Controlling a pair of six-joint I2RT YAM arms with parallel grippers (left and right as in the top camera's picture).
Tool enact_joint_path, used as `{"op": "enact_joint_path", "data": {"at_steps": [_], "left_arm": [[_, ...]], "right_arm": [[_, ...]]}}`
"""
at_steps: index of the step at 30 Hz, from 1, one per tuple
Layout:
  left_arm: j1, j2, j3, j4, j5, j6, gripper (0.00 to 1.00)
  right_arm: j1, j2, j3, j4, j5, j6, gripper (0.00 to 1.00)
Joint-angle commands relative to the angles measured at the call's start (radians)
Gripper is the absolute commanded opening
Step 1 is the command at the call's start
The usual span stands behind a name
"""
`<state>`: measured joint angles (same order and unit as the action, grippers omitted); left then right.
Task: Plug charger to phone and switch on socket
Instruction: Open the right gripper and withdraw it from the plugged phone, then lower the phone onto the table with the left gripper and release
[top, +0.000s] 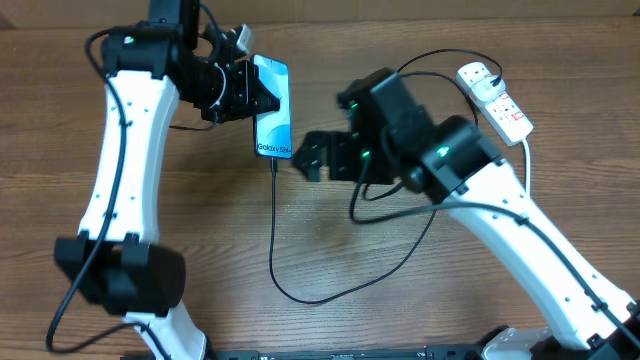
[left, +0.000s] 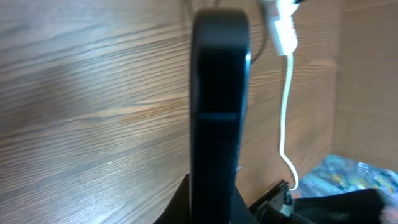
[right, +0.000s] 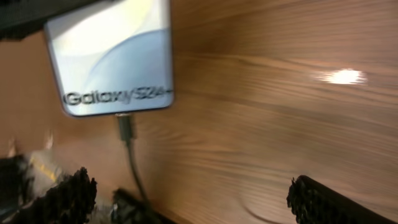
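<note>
I've got the phone (top: 272, 107) in the upper-left-centre of the overhead view, screen lit blue, dark text at its lower end. L claw (top: 250, 95) is clamped on the phone's left side. In the left wrist cam the phone (left: 214, 124) shows edge-on as a dark bar up the middle of the frame, so I read the grip as closed on it, the fingers themselves showing either side of it at the bottom.

The charger (top: 275, 230) drops straight down from the phone's lower end, loops along the bottom centre of the desk (top: 200, 220), then climbs to the right under the R arm. In the right wrist cam the connector tip (right: 124, 127) sits seated in the phone's (right: 112, 56) bottom edge.

R claw (top: 308, 155) hangs just right of that joint, apart from it, jaws spread wide w/ nothing between. One fingertip (right: 65, 196) is at lower left of its cam, the other at lower right.

The socket (top: 497, 100) lies in the upper right, and the charger's far end reaches its top end. Its white lead (top: 527, 160) trails down from it. Switch position is too small to tell.
</note>
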<state>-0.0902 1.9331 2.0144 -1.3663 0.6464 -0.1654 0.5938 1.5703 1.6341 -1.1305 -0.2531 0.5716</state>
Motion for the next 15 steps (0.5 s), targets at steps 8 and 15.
{"op": "enact_joint_path", "data": {"at_steps": [8,15], "left_arm": [[-0.053,0.261,-0.002,0.001,0.011,0.117,0.04],[-0.068,0.388,-0.002,0.169,0.113,0.109,0.04]], "right_arm": [[-0.256,0.003,0.01,-0.129,0.085,-0.053,1.0],[-0.275,0.003,0.008,-0.132,0.089,-0.083,1.0]]}}
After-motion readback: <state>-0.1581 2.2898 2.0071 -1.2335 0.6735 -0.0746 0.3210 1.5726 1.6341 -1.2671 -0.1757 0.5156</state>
